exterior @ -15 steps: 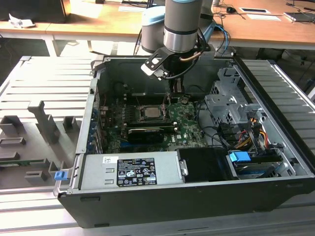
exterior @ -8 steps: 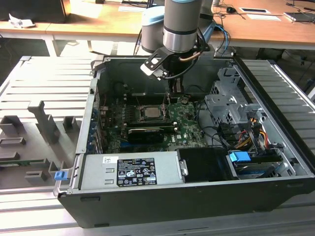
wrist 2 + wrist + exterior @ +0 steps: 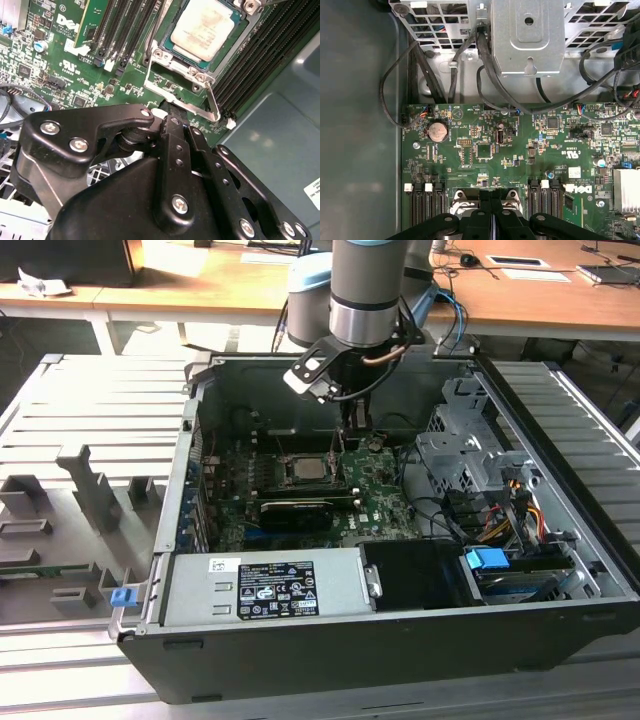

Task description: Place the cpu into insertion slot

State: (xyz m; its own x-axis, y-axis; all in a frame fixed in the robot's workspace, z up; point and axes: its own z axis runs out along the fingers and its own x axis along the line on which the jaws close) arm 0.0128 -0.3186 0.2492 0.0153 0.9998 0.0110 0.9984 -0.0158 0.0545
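The cpu (image 3: 303, 469), a small square chip with a dull silver top, lies flat inside the insertion slot (image 3: 327, 483) on the green motherboard in the open computer case. In the second wrist view the cpu (image 3: 207, 24) sits within the slot's silvery frame (image 3: 175, 61), and the thin wire lever (image 3: 213, 102) runs along one side. My gripper (image 3: 357, 424) hangs just beside the slot, toward the exterior view's right, a little above the board. Its black fingers (image 3: 491, 199) are pressed together and hold nothing. Its tips (image 3: 170, 111) end close to the frame's edge.
A long black card (image 3: 297, 508) lies just in front of the slot. Black memory slots (image 3: 125, 25) flank the socket. A grey drive cage (image 3: 455, 455) with cables (image 3: 485, 65) stands to the exterior view's right, and a power supply (image 3: 265, 585) sits along the case front.
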